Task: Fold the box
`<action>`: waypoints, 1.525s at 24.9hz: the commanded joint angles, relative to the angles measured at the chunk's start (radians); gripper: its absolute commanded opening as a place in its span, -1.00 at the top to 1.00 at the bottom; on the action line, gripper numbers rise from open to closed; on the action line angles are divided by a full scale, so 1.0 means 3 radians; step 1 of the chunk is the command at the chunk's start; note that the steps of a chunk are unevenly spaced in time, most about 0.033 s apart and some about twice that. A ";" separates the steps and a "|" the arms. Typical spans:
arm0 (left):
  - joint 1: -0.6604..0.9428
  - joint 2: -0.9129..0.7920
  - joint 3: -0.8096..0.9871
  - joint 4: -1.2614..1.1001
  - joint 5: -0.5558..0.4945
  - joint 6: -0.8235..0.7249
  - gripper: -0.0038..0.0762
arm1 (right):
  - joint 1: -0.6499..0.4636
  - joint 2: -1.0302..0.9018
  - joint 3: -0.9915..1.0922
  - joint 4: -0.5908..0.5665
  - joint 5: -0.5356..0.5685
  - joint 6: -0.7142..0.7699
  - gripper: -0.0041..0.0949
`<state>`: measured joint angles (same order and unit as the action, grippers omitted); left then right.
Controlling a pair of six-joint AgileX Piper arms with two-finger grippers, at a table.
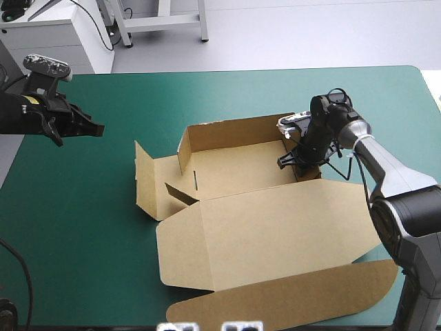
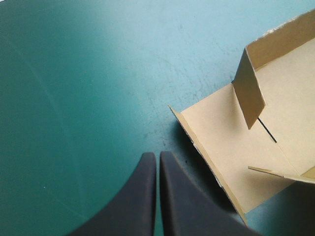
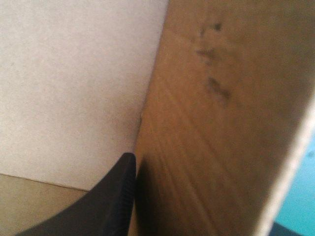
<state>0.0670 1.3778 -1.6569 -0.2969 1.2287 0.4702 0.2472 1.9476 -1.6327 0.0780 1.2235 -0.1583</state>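
You have one brown cardboard box (image 1: 275,227) mid-table, far wall raised, lid flat toward the near edge. Two grippers: black right gripper (image 1: 293,158) clamps its right wall; black left gripper (image 1: 98,129), fingers together, hangs over open teal-green cover (image 1: 76,207) to its left.

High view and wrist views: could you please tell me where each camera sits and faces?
High view: above and behind the robot, facing forward and down on the table and box; both arms show, with left gripper and right gripper.
Left wrist view: above the left wrist, looking past its shut gripper at the table and the box's left end.
Right wrist view: above the right wrist, close against a raised box wall; one black finger shows.
Shared: high and left wrist views both show the box's left end.
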 commanded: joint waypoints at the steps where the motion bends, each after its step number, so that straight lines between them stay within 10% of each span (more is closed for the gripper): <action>1: -0.0004 -0.0100 -0.0074 -0.0124 -0.0134 -0.0023 0.89 | -0.0002 -0.0171 -0.0068 0.0067 0.0087 -0.0008 0.95; 23: -0.0004 -0.0098 0.0495 0.0127 -0.0614 -0.0188 0.89 | -0.0789 -0.1527 -0.0219 0.0681 0.0087 -0.0386 0.96; 29: -0.0004 -0.0069 0.1050 -0.0612 -0.1208 -0.0160 0.89 | -0.0789 -0.1534 -0.0219 0.0996 0.0087 -0.0503 0.96; 38: -0.0004 0.0076 0.1250 -0.2428 -0.0915 0.0746 0.89 | -0.0781 -0.1534 -0.0219 0.1022 0.0087 -0.0526 0.96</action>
<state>0.0670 1.4266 -1.2554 -0.8390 0.9497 0.6315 0.0184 1.5309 -1.6673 0.3340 1.2438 -0.3154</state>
